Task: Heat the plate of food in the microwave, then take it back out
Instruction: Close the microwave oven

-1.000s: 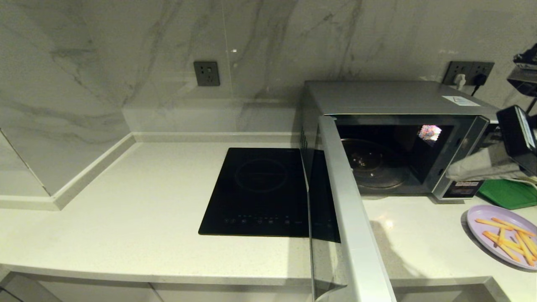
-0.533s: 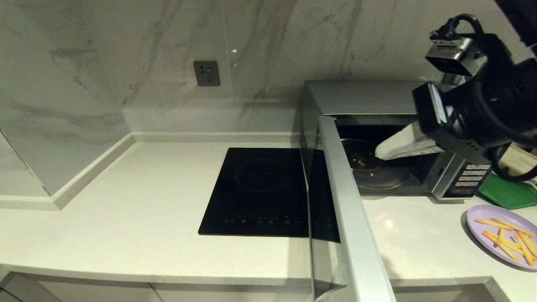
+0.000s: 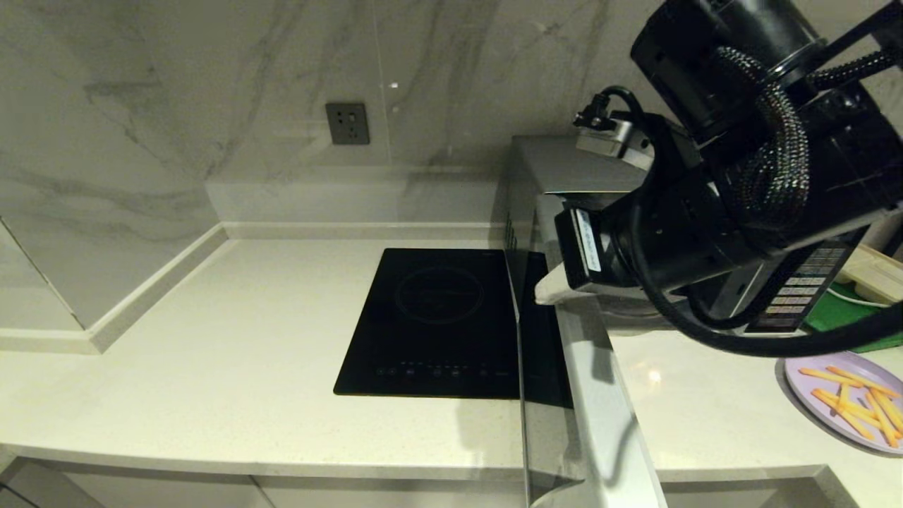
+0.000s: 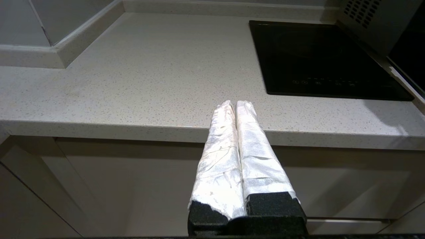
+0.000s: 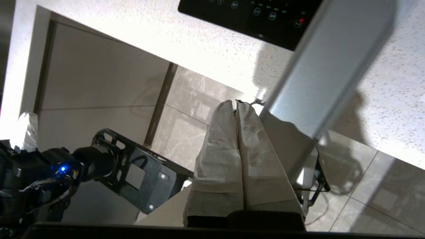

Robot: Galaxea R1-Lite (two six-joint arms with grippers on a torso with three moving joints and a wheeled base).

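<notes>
Pale speckled stone bench [image 3: 211, 367], marble-veined wall behind, one grey socket [image 3: 347, 123] on it. One flat black glass hob [image 3: 437, 324] set on the bench, round ring mark and a row of touch icons at its front edge.

Microwave [image 3: 564, 162]: silver-grey metal box, door [image 3: 592, 395] swung wide open toward the camera, its silver band running down to the frame edge. The cavity and most of the box are hidden behind the right arm; only a slice of the button panel [image 3: 797, 289] shows.

Right gripper [image 3: 547, 289]: bulky black body with braided cable, white cloth-wrapped fingers, tip just at the top edge of the open door. In the right wrist view the two wrapped fingers [image 5: 225, 146] are pressed together, jaws closed on nothing, door band beside them. Cannot tell if they touch the door.

Left gripper [image 4: 235, 106]: low at the bench front edge, well left of the hob, two white taped fingers side by side, jaws closed, empty.

Plate of food [image 3: 846, 398]: round lilac plate on the bench at far right, cut off by the frame, roughly a dozen thin orange sticks on it, exact count unclear. Green tray [image 3: 839, 317] partly hidden behind the arm.
</notes>
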